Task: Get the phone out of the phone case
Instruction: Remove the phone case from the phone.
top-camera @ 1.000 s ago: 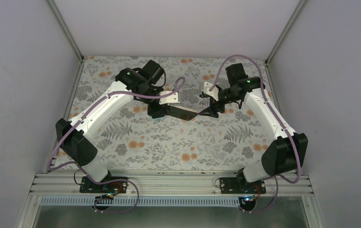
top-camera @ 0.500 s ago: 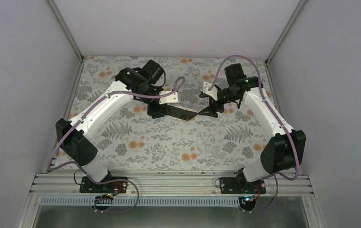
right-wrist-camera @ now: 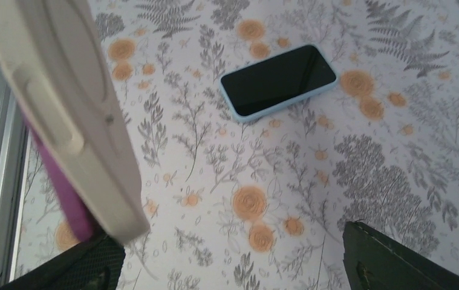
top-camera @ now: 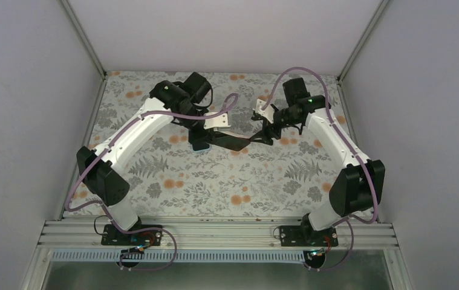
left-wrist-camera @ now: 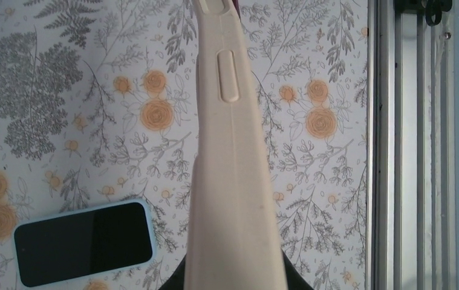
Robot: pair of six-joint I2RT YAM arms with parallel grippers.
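1. Phone case point(left-wrist-camera: 233, 181) and phone hang above the table point(top-camera: 214, 187), over its far half and about midway between the left and right edges. Lifted like this, both ends are within reach of the 2 arms. Walls close 3 sides, all well apart from the work, and the near half offers room to draw a part away.
2. The cream case is the larger piece. The left gripper point(top-camera: 207, 139) is clamped on 1 end, so the other end juts toward the right arm, probably as an anchor while the phone is worked out.
3. The phone point(right-wrist-camera: 72, 211), purple, shows as a strip along the case's lower edge and as a broad dark face turned to the near side. It sits in the case, and whether any corner is free I cannot tell.
4. A blue-rimmed phone point(right-wrist-camera: 278, 78) lies flat, screen up, on the table beneath the left gripper, so a dropped part could land on it.
5. The right gripper point(right-wrist-camera: 228, 241) has its jaws wide apart and holds nothing. The case's free end is close by 1 finger, likely so that finger can pry at the rim.
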